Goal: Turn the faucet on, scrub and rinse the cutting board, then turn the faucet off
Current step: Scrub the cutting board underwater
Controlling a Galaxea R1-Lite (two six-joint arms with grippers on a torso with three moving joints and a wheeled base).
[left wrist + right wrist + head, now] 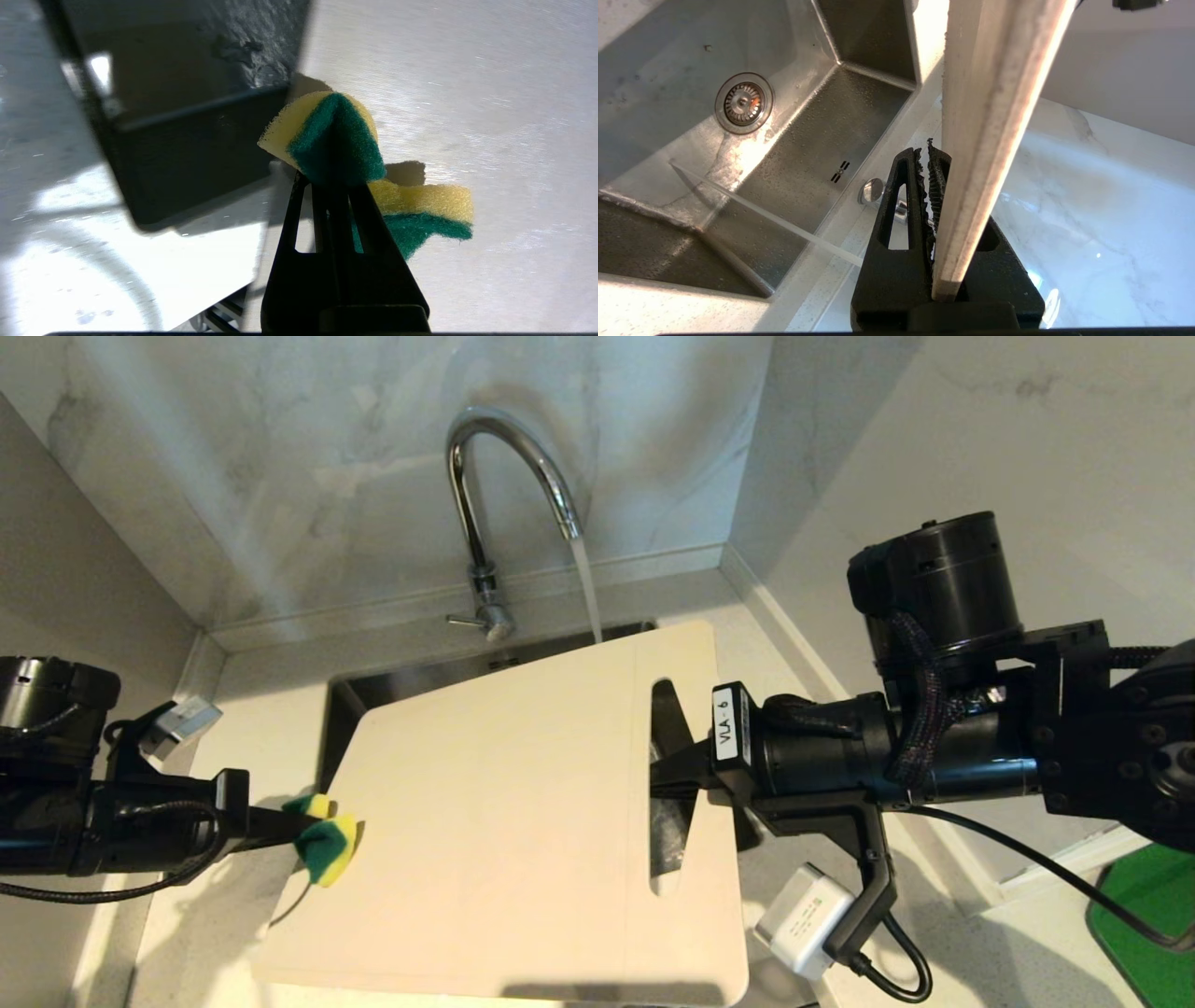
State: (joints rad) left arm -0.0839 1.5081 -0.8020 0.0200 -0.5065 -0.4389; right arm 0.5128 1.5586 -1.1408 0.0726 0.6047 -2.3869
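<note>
The cutting board [504,821] fills the centre and lower middle of the head view, held above the sink [373,695] with its broad face toward the camera. Its long axis runs from the lower left of the frame to the upper right, and the end with the handle slot [667,784] points right. The upper right corner sits to the right of the water stream [586,588] falling from the faucet [485,513], which stands at upper centre against the marble wall.

The right tool [667,775] reaches in from the right of the frame and is clamped on the board at the slot end; in the right wrist view the board's edge [985,140] stands between its black fingers [896,205].

The left tool [280,821] comes in from the left edge, fingers together on a folded yellow-and-green sponge [327,845]. The sponge touches the board's left edge, low in the frame, above the pale table [196,915].
</note>
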